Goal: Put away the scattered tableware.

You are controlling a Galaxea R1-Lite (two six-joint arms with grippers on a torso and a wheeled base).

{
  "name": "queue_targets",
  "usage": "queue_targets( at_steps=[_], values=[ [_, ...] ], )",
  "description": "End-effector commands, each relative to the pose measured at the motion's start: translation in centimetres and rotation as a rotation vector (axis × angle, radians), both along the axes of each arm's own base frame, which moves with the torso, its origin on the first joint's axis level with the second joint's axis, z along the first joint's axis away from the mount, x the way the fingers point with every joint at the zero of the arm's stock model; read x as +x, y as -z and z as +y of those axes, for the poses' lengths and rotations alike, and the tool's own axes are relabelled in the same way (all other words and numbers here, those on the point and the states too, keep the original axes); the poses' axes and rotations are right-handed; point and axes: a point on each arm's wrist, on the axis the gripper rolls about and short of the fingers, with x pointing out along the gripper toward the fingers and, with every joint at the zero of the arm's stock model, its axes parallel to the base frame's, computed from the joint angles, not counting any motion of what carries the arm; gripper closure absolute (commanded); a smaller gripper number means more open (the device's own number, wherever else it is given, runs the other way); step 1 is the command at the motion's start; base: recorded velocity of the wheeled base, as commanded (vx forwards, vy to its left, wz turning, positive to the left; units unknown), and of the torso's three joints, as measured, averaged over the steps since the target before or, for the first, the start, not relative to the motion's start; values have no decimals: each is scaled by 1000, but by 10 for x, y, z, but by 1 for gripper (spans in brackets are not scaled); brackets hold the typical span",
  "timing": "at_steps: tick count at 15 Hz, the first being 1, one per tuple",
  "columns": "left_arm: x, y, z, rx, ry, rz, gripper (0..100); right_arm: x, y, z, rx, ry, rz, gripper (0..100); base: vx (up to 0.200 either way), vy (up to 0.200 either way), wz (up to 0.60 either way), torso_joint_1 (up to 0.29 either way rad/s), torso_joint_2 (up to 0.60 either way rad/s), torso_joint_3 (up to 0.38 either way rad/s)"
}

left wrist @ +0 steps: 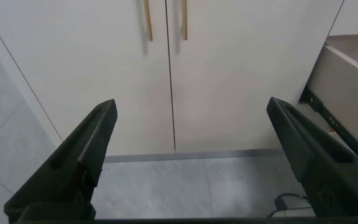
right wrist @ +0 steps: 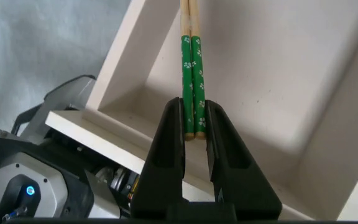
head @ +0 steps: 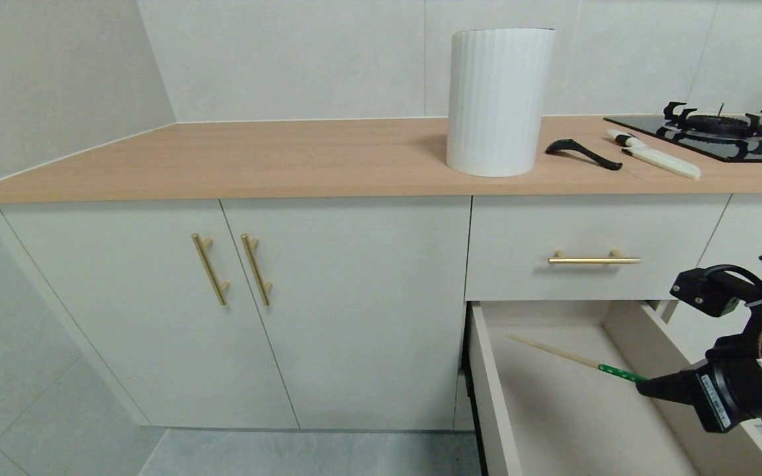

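Observation:
My right gripper (head: 645,385) hangs over the open drawer (head: 487,370), shut on a pair of wooden chopsticks (head: 573,360) with green patterned ends. The chopsticks (right wrist: 190,74) stick out from between the fingers (right wrist: 169,134) and point across the drawer's inside (right wrist: 272,81). My left gripper (left wrist: 191,149) is open, with nothing between its fingers, low before the cabinet doors (left wrist: 166,68) and above the floor. On the worktop lie a black-handled utensil (head: 582,152) and a white knife (head: 652,154), to the right of a tall white ribbed container (head: 497,99).
The wooden worktop (head: 255,158) runs along the wall, with a black gas hob (head: 718,132) at its right end. A shut drawer with a brass handle (head: 594,260) sits above the open one. Two cabinet doors with brass handles (head: 229,268) are shut on the left.

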Motion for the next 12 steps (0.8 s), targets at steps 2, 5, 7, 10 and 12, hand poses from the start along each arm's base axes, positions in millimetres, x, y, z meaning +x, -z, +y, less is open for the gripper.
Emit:
queue_targets(
  at_steps=[2, 5, 7, 10, 12],
  values=[
    [0, 0, 0, 0, 1, 0, 0, 11, 11, 3, -14, -2, 47, 100, 0, 0, 0, 0, 0, 0],
    [0, 0, 0, 0, 1, 0, 0, 46, 46, 13, -52, 35, 87, 100, 0, 0, 0, 0, 0, 0],
    [0, 0, 0, 0, 1, 0, 0, 58, 58, 16, -36, 59, 100, 100, 0, 0, 0, 0, 0, 0],
    [0, 0, 0, 0, 1, 0, 0, 100, 113, 33, 41, 228, 130, 100, 0, 0, 0, 0, 0, 0],
    [0, 0, 0, 0, 1, 0, 0, 117, 141, 40, 13, 316, 73, 100, 0, 0, 0, 0, 0, 0]
  ],
)
